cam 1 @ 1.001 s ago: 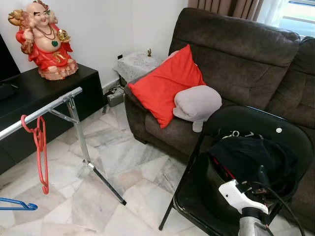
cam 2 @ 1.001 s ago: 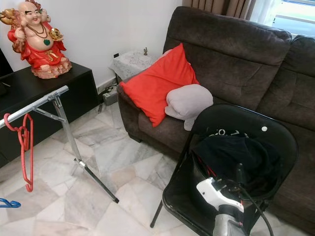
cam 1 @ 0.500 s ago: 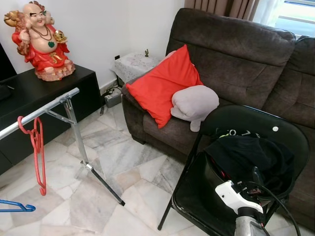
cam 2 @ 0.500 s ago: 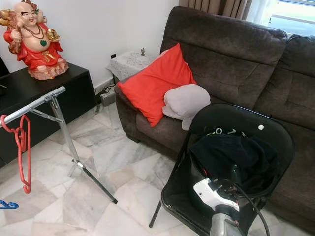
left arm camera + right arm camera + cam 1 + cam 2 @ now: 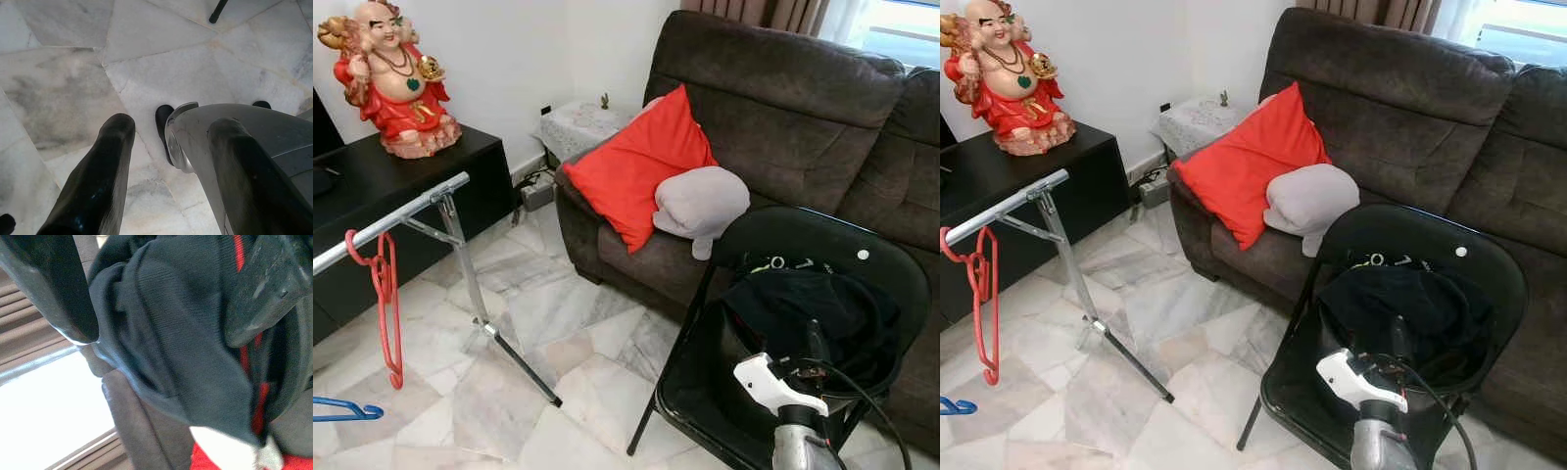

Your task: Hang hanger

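We hold right hand (image 5: 815, 343) spread wide over dark garment (image 5: 813, 313) on folding chair (image 5: 822, 240); red garment trim shows. Left hand (image 5: 171, 161) open, idle over floor. Risk: fingers pinch fabric, miss hanger.

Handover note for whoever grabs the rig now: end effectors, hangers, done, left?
Right end effector: open, at the dark garment on the black folding chair; nothing gripped.
Left end effector: open, idle above the marble floor.
Red hanger already hangs on the metal rack rail; a blue hanger is lower, to the robot's left.
Left: grasp the next hanger, hang it on the rail.
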`<state>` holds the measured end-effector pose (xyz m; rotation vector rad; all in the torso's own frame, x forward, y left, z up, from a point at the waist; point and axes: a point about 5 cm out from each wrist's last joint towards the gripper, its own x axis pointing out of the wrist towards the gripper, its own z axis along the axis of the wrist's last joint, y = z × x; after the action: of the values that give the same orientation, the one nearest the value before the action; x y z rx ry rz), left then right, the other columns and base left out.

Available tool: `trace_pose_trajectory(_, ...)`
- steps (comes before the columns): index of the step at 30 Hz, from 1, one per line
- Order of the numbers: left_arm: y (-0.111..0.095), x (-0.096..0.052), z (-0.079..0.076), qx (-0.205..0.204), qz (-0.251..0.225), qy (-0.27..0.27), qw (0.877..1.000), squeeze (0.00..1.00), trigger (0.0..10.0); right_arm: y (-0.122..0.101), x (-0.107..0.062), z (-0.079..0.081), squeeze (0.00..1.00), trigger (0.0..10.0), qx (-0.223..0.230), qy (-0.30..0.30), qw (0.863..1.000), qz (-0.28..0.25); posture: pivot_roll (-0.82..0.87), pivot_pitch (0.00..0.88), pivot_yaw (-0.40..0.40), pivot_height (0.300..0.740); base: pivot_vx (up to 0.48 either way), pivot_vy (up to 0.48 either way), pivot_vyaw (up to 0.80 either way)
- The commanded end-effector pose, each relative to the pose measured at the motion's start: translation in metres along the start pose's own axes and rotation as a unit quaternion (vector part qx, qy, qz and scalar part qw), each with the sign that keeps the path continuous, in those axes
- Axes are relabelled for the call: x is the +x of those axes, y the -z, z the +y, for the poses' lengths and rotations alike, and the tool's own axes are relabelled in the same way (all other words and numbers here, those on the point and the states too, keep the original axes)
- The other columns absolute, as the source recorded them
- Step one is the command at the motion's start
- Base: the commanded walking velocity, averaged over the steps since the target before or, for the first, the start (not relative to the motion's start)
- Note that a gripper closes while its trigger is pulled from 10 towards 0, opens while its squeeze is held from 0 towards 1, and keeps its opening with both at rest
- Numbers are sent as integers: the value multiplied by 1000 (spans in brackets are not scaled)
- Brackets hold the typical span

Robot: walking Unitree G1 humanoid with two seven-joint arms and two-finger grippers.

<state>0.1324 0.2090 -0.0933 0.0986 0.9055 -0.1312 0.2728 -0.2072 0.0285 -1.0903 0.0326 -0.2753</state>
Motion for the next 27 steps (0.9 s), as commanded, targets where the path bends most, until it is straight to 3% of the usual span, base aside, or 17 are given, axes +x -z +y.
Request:
trace_pose_trajectory(1,3,0,-5,1,6,9,1000,0,10000,1,-1,4,0,10000,2,-15,1000,7,107,53,-13,740,0,0,0)
trace_pose_trajectory(7,0,1,-7,2,-1,12,1000,0,10000,11,3,2,0,10000,-4,-9,999,50,111,50,-13,740,0,0,0)
trace_pose_trajectory(27,1,0,-3,2,-2,9,1000,0,10000,2,11,-10,0,10000,-1,48,999,17,115,43,-16,740,0,0,0)
